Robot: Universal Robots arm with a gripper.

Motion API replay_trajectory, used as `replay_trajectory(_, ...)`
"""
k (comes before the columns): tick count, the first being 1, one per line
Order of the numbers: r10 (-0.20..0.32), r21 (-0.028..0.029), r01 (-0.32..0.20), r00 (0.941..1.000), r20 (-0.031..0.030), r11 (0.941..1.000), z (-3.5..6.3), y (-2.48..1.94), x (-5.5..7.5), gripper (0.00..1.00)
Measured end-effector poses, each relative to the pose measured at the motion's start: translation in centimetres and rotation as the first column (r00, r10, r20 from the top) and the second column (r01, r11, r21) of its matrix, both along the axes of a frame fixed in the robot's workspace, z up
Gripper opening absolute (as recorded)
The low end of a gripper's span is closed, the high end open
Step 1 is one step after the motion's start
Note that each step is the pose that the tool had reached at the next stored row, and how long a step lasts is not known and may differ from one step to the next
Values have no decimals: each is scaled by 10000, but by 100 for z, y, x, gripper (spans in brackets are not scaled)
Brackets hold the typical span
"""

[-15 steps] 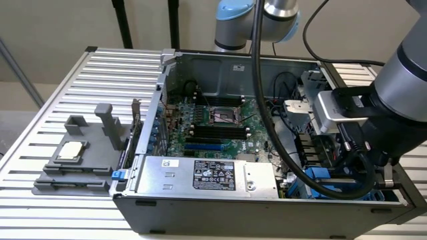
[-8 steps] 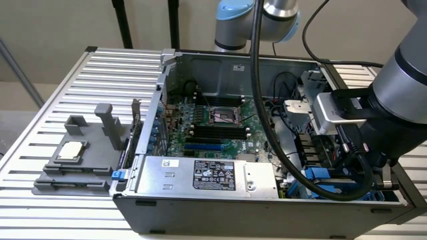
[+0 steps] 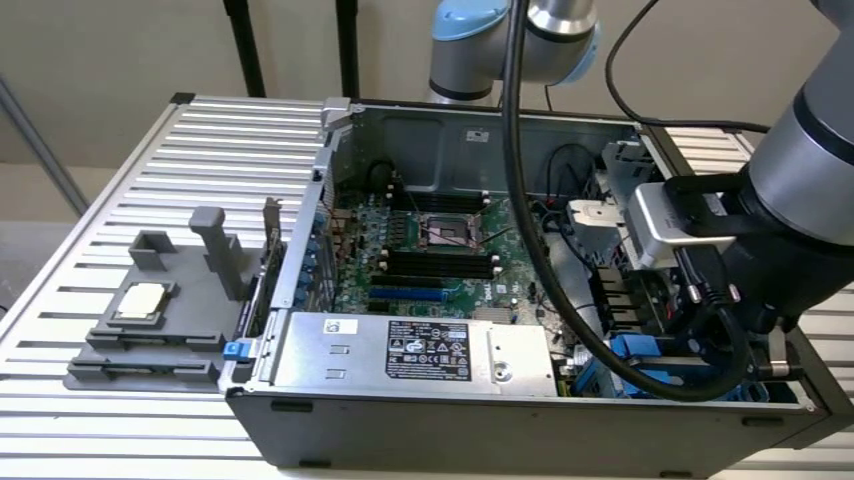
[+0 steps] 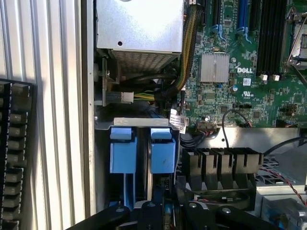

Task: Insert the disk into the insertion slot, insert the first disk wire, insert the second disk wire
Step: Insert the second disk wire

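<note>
The jaws sit at the very edge of the wrist view as dark shapes, and whether they stand wide, narrow or closed on anything cannot be told. In the exterior view the grey robot arm (image 3: 801,200) with its black cables reaches down into the open black and grey computer case (image 3: 534,420) at the exterior view's right, and its bulk hides most of the drive bay there; only a patch of bright blue plastic shows below the wrist.

The wrist view looks into the insertion slot, a grey metal drive bay with blue plastic fittings (image 4: 139,122). Two bright blue plastic carrier brackets (image 4: 123,153) stand side by side in it, just under a grey metal cross bar. The disk itself, silver-grey body and white label, cannot be made out: only blue bracket ends show, so which bracket carries it is unclear. Just beside the bay is a black ribbed plastic fan shroud (image 4: 220,165), and beyond it the green Dell motherboard (image 4: 240,91) with a small silver heatsink. A bundle of yellow and black wires (image 4: 158,93) runs from the silver power supply box with a black label (image 3: 414,350) toward the bay.

The case lies on its side on a surface of pale ribbed metal slats (image 3: 120,160). At the exterior view's left a grey plastic fixture tray (image 3: 160,320) rests on it, holding a small pale square part. Behind are a beige wall and dark upright poles.
</note>
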State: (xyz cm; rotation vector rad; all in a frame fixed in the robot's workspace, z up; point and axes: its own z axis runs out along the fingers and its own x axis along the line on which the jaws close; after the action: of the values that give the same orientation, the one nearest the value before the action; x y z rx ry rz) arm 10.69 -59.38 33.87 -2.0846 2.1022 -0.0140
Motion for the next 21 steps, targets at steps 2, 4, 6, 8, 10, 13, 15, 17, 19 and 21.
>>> replay_trajectory(2, 1, -3, -1, 10000, 0, 10000, 16, -3, -28, 24)
replay_trajectory(4, 2, 2, -2, 10000, 1, 10000, 29, -4, -82, 24)
replay_trajectory(6, 2, -3, -2, 10000, 0, 10000, 48, -5, -144, 24)
replay_trajectory(8, 3, 0, -3, 10000, 0, 10000, 74, -4, -199, 24)
replay_trajectory(10, 2, -1, -2, 10000, 1, 10000, 106, -4, -236, 22)
replay_trajectory(13, 3, 2, -3, 10000, 1, 10000, 133, -4, -249, 11)
replay_trajectory(15, 4, 6, -4, 10000, 1, 10000, 137, -4, -249, 11)
replay_trajectory(17, 3, 4, -3, 10000, 0, 10000, 142, -4, -249, 11)
replay_trajectory(19, 2, 5, -2, 10000, 0, 10000, 146, -4, -249, 11)
replay_trajectory(21, 3, 5, -3, 10000, 0, 10000, 150, -4, -249, 11)
